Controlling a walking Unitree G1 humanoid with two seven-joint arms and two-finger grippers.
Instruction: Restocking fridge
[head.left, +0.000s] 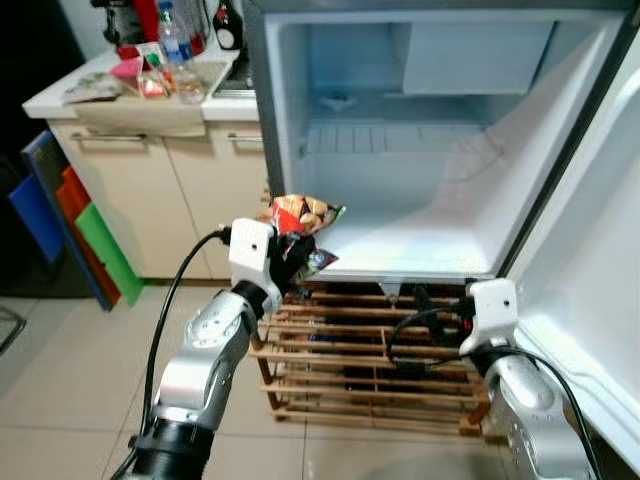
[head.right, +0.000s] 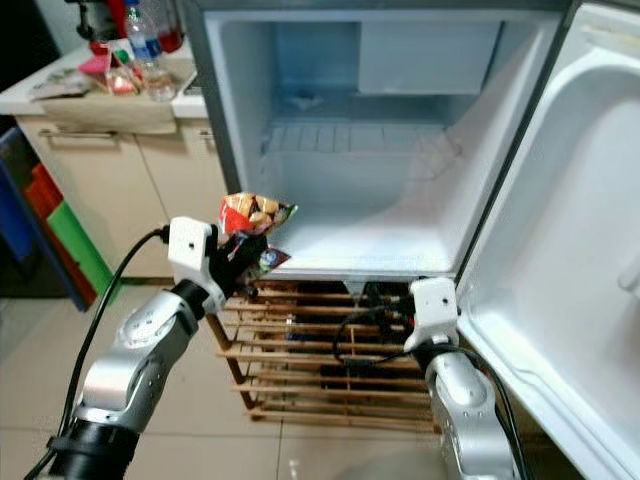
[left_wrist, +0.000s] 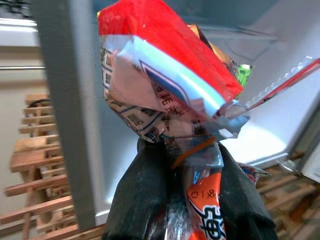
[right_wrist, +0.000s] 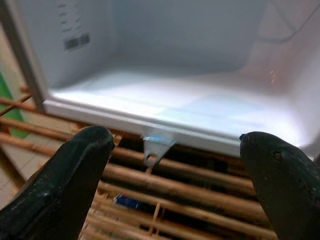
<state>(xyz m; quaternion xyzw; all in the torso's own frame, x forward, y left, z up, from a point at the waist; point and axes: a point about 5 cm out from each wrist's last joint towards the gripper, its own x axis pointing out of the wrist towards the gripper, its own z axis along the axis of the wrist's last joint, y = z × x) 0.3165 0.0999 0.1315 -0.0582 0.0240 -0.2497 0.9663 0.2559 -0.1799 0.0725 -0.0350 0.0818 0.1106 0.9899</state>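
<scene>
In the left eye view the fridge (head.left: 430, 150) stands wide open on a wooden slatted rack (head.left: 370, 370), its door (head.left: 600, 260) swung out to the robot's right. The white compartment is bare inside, with a ribbed shelf at the back. The left gripper (head.left: 297, 252) is raised at the lower left corner of the opening, clamped on a snack bag (head.left: 305, 215) whose red top stands up just in front of the fridge floor. The left arm bends up from the elbow toward it. The right gripper (head.left: 462, 322) sits lower, before the rack and under the fridge's front edge. On the counter (head.left: 130, 95) to the left stand bottles and small items.

The right eye view repeats this scene.

In the left wrist view the black fingers (left_wrist: 145, 200) pinch the crumpled neck of the snack bag, just by the fridge's grey side edge.

In the right wrist view the fingers (right_wrist: 70, 170) are spread wide apart, holding nothing, facing the fridge floor's front lip above the rack.
</scene>
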